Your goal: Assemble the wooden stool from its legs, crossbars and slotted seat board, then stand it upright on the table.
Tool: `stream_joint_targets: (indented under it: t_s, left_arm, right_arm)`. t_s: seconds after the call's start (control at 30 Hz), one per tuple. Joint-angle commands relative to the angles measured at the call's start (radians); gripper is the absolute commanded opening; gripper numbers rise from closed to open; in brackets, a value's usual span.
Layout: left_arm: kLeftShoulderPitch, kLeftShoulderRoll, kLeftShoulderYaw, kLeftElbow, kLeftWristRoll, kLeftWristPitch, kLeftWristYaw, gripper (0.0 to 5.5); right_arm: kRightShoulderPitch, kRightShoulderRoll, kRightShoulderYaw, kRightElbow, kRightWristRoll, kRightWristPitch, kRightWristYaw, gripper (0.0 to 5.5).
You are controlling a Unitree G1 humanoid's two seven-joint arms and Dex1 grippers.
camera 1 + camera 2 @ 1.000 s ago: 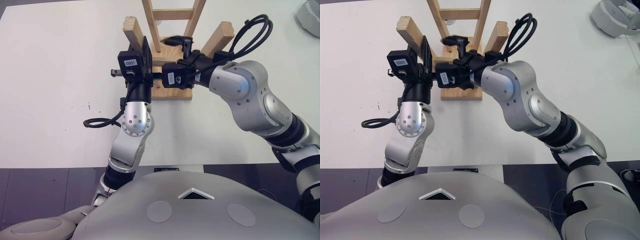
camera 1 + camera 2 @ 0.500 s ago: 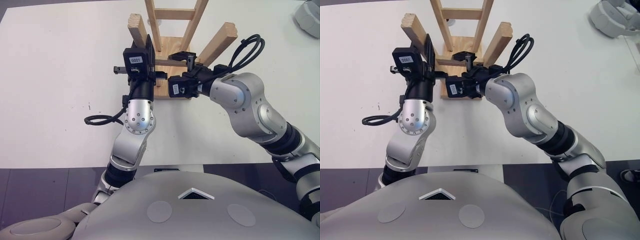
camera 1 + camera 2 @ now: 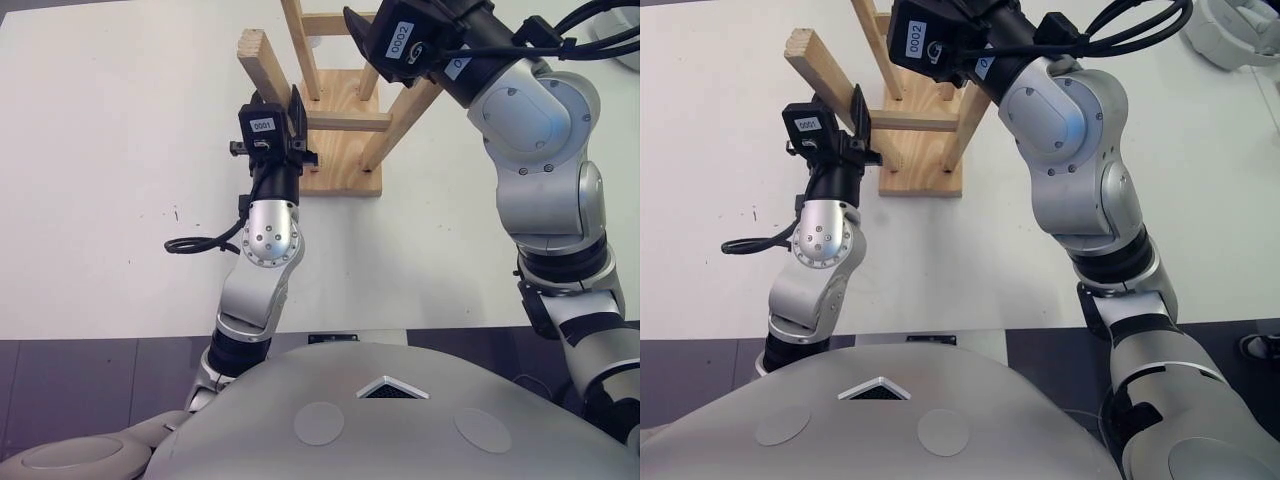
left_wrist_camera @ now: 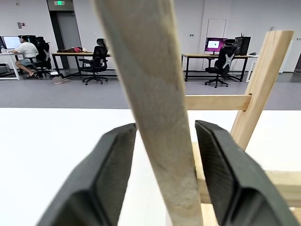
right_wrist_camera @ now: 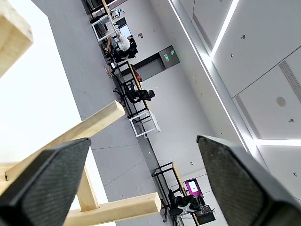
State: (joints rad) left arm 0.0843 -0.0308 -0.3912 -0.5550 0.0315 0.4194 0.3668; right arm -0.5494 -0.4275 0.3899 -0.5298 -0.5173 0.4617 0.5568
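The wooden stool stands upside down on the white table, its seat board (image 3: 345, 178) flat on the surface and its legs pointing up. My left gripper (image 3: 291, 128) is opening around the near left leg (image 3: 260, 62), well above the seat; in the left wrist view the leg (image 4: 155, 94) stands between the black pads (image 4: 110, 165). A crossbar (image 3: 348, 122) joins the two near legs. My right gripper (image 5: 141, 179) hangs open high above the stool's far side (image 3: 362, 28), with nothing between its fingers.
A pale grey object (image 3: 1240, 30) lies at the table's far right corner. A black cable loop (image 3: 200, 243) hangs beside my left forearm. Bare table (image 3: 110, 150) stretches left of the stool and toward the front edge (image 3: 100, 325).
My right gripper has lifted away from the near crossbar, up and toward the far side of the stool. The left gripper is opening around its leg.
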Motion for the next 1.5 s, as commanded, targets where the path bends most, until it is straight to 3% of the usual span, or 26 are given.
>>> stream_joint_targets:
  t_s: [0.03,0.13,0.2,0.23,0.3,0.37,0.53,0.7,0.83,1.17,1.33,1.4,1.5]
  left_arm:
    - [0.024,-0.038,-0.027,-0.101,-0.003,-0.001,-0.037,3.03]
    - [-0.005,0.022,-0.001,-0.263,-0.01,0.056,-0.108,3.45]
    - [-0.082,0.064,0.131,-0.351,-0.069,0.122,-0.181,3.84]
    - [-0.193,0.08,0.258,-0.365,-0.152,0.178,-0.212,3.87]
    - [-0.432,0.126,0.47,-0.301,-0.311,0.28,-0.265,3.87]
    - [-0.601,0.181,0.557,-0.147,-0.401,0.333,-0.335,3.87]
    - [-0.666,0.19,0.531,0.078,-0.445,0.364,-0.415,3.87]
    - [-0.392,0.159,0.447,0.077,-0.377,0.328,-0.388,3.87]
    - [-0.318,0.157,0.362,0.084,-0.315,0.272,-0.38,3.87]
    - [-0.648,0.185,0.576,0.139,-0.446,0.259,-0.403,3.87]
    - [-0.474,0.273,0.775,-0.067,-0.52,0.378,-0.365,3.87]
    - [-0.345,0.273,0.788,-0.118,-0.496,0.406,-0.344,3.87]
    - [-0.198,0.25,0.693,-0.132,-0.396,0.398,-0.289,3.87]
  right_arm:
    - [-0.004,0.03,-0.03,-0.007,-0.002,0.013,-0.017,4.21]
    - [0.008,0.167,-0.162,-0.036,0.152,0.159,-0.028,4.21]
    - [-0.021,0.279,-0.306,-0.064,0.305,0.263,-0.036,4.21]
    - [-0.066,0.305,-0.398,-0.053,0.383,0.291,-0.044,4.21]
    - [-0.148,0.307,-0.536,-0.009,0.49,0.322,-0.06,4.21]
    - [-0.169,0.301,-0.593,0.009,0.54,0.345,-0.087,4.21]
    - [-0.053,0.35,-0.561,-0.032,0.604,0.38,-0.159,4.21]
    - [0.186,0.286,-0.368,0.001,0.565,0.526,-0.203,4.21]
    - [0.207,0.247,-0.319,0.009,0.57,0.557,-0.241,4.21]
    - [-0.013,0.314,-0.465,-0.017,0.671,0.436,-0.32,4.21]
    - [0.034,0.241,-0.665,-0.049,0.652,0.31,-0.4,4.21]
    - [0.127,0.192,-0.64,-0.081,0.616,0.314,-0.401,4.21]
    - [0.305,0.111,-0.519,-0.097,0.518,0.357,-0.408,4.21]
